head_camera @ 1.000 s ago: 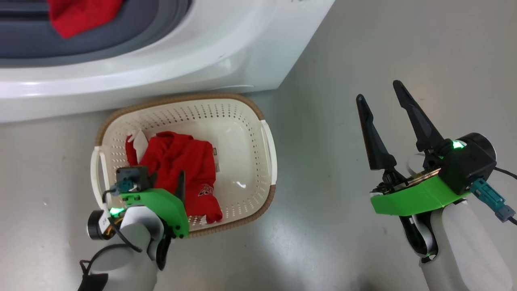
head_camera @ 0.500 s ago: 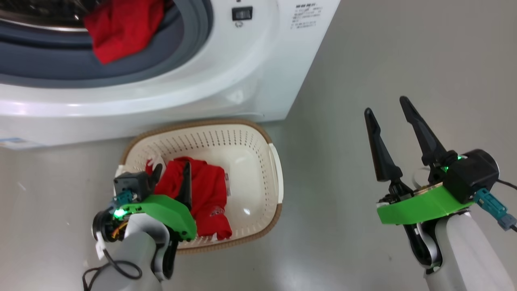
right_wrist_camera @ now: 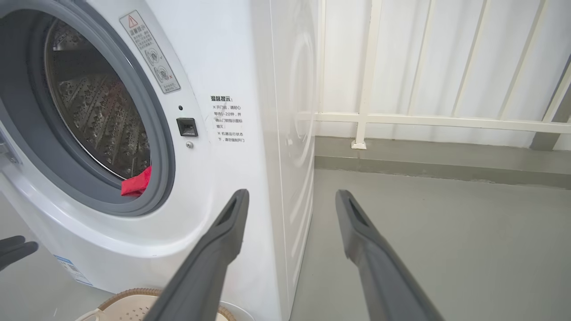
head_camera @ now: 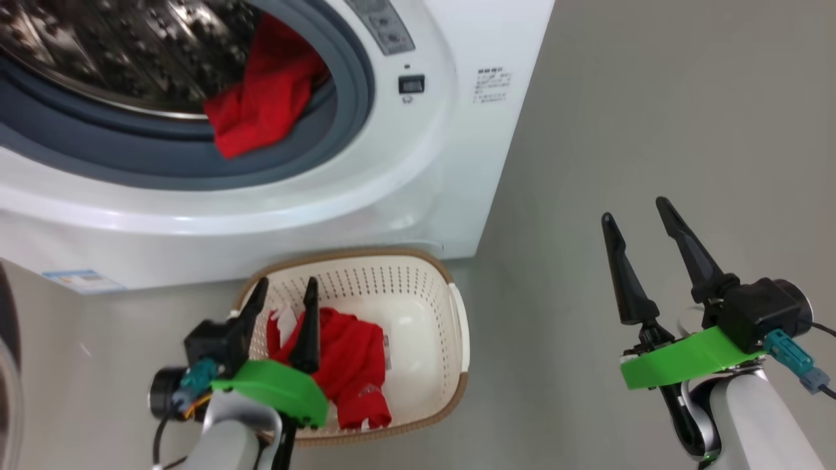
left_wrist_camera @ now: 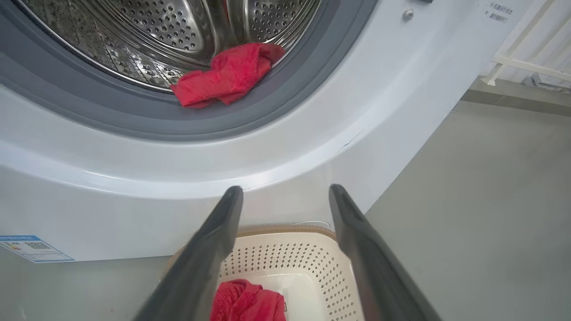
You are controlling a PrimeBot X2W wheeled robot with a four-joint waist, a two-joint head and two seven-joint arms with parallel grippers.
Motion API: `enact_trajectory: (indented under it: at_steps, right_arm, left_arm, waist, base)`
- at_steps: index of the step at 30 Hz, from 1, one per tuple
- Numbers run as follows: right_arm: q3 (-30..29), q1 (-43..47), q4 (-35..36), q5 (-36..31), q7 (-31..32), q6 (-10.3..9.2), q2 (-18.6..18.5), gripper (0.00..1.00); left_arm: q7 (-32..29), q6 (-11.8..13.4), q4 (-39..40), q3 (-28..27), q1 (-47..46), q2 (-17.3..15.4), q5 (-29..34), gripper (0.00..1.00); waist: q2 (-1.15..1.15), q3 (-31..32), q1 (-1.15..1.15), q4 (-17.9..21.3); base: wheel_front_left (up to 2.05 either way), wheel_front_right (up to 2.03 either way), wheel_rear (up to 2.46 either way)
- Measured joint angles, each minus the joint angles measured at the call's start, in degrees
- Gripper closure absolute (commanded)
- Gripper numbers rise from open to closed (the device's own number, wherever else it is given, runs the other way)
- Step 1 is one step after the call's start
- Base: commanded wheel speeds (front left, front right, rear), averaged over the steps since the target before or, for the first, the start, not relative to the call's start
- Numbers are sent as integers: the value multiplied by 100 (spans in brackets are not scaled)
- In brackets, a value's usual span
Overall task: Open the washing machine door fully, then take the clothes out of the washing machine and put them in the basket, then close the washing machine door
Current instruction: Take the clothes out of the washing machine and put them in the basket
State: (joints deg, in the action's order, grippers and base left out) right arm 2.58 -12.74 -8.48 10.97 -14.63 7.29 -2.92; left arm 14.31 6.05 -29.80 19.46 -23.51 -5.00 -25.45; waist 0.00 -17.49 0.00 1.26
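Clothes: one red piece (head_camera: 353,365) down in the basket (head_camera: 418,294), along its left wall; second piece (head_camera: 264,104) in the drum (head_camera: 117,52), spilling onto the gasket (head_camera: 130,163) at the lower right of the opening. Basket on the floor (head_camera: 588,98), hard against the washer (head_camera: 424,183) front, near its right corner.

Left gripper (head_camera: 287,284) above the basket's left end, spread wide, holding nothing, aimed up at the opening. Right gripper (head_camera: 635,210) over bare floor to the right of the washer, equally wide and empty.

Step in hand, by the look of it: fetching the second piece. Best done with the left, the nearer one. Rise clear of the basket rim first. Enter low over the gasket with fingers wide, straddle the bunched fold, then pinch deep into thick cloth rather than a loose edge, to avoid slipping. Lift free of the gasket lip before drawing back, to avoid snagging. Release over the basket's bare right half.
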Motion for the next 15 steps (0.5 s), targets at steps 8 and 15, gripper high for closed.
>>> enact_trajectory:
  at_steps: [8, 15]
  right_arm:
    - [-208, 141, 13, -92, 0, 0, 3, 0]
    - [-343, 346, 15, -113, -1, 0, 10, 0]
  left_arm:
    - [0, 107, 893, -227, 600, -154, 97, 0]
    - [0, 220, 1615, -539, 1083, -299, 363, 0]
  waist:
    - [0, 421, 0, -56]
    - [0, 720, 0, -76]
  base:
    - [0, 0, 0]
    - [0, 0, 0]
